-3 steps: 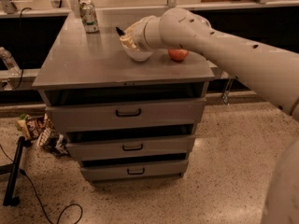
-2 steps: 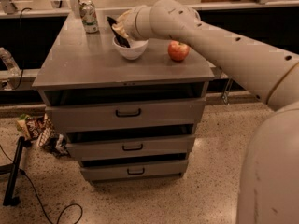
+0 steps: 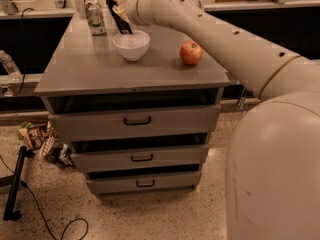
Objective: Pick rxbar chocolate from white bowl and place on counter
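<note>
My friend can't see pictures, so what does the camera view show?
The robot's gripper holds the rxbar chocolate over the white bowl on the grey counter. A red apple and a can stand either side of the bowl.

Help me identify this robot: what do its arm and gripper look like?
The arm is a smooth cream-white tube with rounded joints, small dark holes in a row along it and a thin seam ring before a bulbous base segment. No loose cables show. The gripper, above the white bowl, is pale yellowish.
</note>
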You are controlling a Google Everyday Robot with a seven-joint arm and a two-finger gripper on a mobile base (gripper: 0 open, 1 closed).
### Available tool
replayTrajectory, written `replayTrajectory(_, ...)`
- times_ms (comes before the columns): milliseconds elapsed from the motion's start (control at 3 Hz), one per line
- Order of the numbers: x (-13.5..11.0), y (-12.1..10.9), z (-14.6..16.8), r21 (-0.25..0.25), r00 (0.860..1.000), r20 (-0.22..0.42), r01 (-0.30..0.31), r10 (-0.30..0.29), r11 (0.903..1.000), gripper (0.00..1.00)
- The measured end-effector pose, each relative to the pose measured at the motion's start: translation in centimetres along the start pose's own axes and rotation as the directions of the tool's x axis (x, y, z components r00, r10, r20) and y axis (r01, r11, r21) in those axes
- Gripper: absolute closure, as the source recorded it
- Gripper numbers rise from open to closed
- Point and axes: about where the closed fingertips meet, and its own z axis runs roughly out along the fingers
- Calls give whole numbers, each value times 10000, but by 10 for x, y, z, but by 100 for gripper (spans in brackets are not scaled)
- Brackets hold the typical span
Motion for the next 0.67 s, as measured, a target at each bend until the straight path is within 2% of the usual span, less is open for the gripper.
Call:
replayTrajectory(333,-22,-25,16,544,9983,519,233,-262,9982,100)
replayTrajectory(667,-39,-34,21,714,9949,958,237,-305,9972,100)
